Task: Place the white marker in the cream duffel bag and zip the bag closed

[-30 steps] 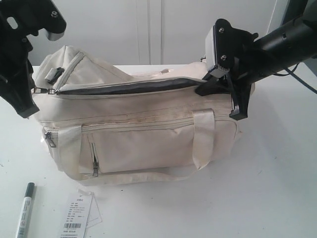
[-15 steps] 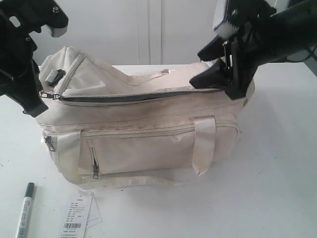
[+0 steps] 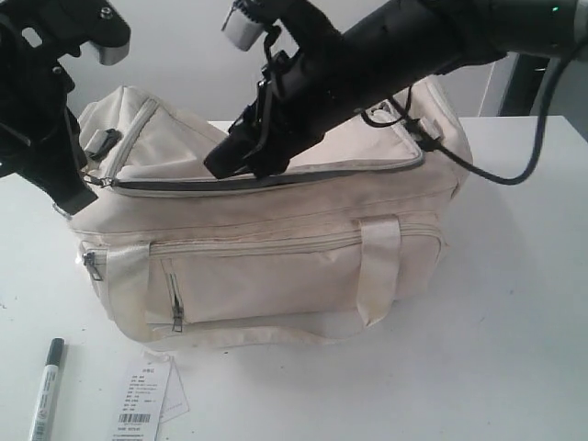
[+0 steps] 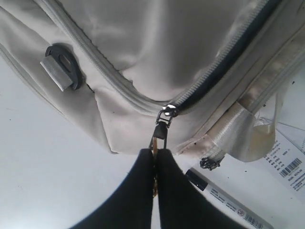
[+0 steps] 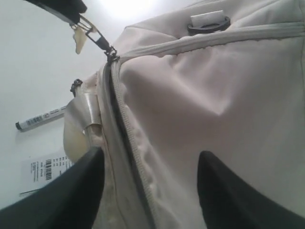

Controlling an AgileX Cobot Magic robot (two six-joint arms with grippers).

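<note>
White barcoded paper tag [image 3: 147,399] flat on the white table [image 3: 514,322].

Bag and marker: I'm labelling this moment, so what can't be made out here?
Bag inside: exterior view, only a dark slit shows, partly behind the right arm.
Marker: exterior view, lower end cut off by the bottom edge; print too small.
Pull: left wrist view, lower part hidden between the fingers of the left gripper.
Tag: print unreadable in every view.

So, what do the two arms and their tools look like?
Both arms are black. The right arm is a thick round tube with a thin black cable looping off it and a grey block near its wrist. The left arm looks angular. The left tool and right tool have smooth tapered black fingers.
</note>
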